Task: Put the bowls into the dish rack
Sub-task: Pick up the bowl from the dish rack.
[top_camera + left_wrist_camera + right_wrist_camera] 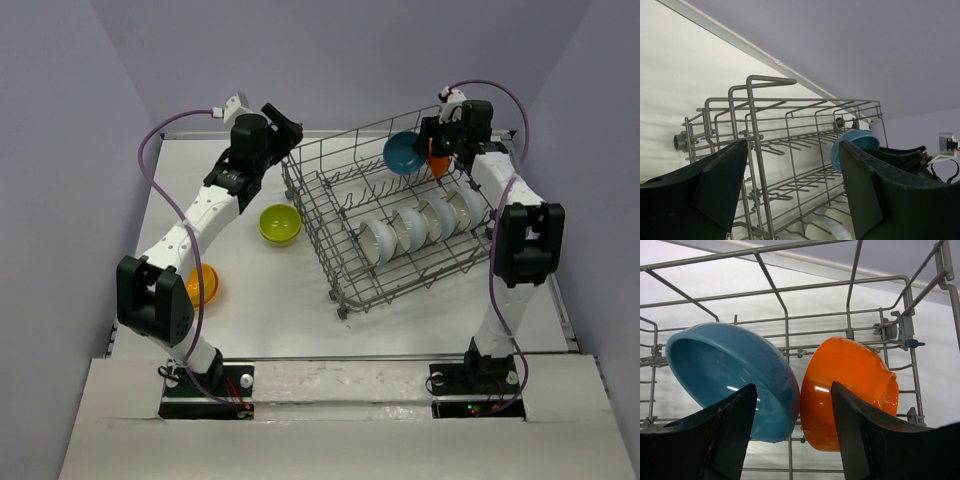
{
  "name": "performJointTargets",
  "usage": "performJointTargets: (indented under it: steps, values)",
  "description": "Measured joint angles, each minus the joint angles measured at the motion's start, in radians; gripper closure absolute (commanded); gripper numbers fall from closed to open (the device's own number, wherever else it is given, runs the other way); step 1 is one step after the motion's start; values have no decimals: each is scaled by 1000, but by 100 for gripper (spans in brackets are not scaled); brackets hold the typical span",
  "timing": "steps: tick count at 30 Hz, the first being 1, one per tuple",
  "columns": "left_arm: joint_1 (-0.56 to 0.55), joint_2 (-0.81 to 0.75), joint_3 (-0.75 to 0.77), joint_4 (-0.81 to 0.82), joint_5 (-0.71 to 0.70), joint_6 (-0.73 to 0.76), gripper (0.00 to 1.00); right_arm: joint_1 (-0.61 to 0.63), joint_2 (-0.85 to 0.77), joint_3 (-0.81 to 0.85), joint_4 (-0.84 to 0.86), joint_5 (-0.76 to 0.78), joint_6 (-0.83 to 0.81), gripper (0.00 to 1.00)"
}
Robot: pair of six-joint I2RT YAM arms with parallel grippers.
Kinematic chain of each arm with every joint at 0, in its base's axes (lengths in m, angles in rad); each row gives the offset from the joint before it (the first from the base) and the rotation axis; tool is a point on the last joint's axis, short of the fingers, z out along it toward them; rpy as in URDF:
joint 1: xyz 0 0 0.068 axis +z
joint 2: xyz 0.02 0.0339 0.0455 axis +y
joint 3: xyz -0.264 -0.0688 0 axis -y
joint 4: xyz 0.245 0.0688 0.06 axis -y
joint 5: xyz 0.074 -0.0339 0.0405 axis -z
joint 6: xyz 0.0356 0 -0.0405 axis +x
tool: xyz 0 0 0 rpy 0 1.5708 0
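White table (270, 300), lilac-grey walls (340, 60), skewed dish rack (312, 232)

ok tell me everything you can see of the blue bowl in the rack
The smooth, glossy blue round bowl stands tilted on its edge at the far end of the grey wire dish rack, opening turned sideways. Its back appears to touch the orange bowl beside it. Nothing grips it.
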Motion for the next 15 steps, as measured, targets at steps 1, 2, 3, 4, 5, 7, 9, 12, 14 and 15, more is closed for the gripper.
performJointTargets:
  steps: [1, 2, 3, 4, 5, 7, 9, 12, 14, 15]
  values:
    - [0, 0, 0, 0, 0, 1, 17, 0, 2, 2, 1, 0, 0, 33]
    - [0, 0, 0, 0, -1, 2, 17, 0, 6, 6, 2, 0, 0, 33]
    - [0, 0, 0, 0, -2, 2, 18, 2, 7, 8, 2, 0, 0, 33]
    - [0, 0, 0, 0, -3, 2, 18, 3, 9, 10, 2, 0, 0, 33]
    - [0, 0, 0, 0, -3, 2, 18, 6, 9, 11, 2, 0, 0, 33]
    - [0, 0, 0, 0, -3, 2, 18, 8, 9, 11, 2, 0, -1, 34]
    - [0, 0, 0, 0, -3, 2, 17, 10, 10, 14, 1, 1, -3, 33]
    - [0, 0, 0, 0, -3, 2, 18, 22, 18, 31, 1, 5, -9, 34]
    - [0, 0, 0, 0, -3, 2, 17, 31, 19, 34, 0, 7, -11, 34]
    - [0, 0, 0, 0, -3, 2, 18, 36, 19, 35, 0, 8, -14, 35]
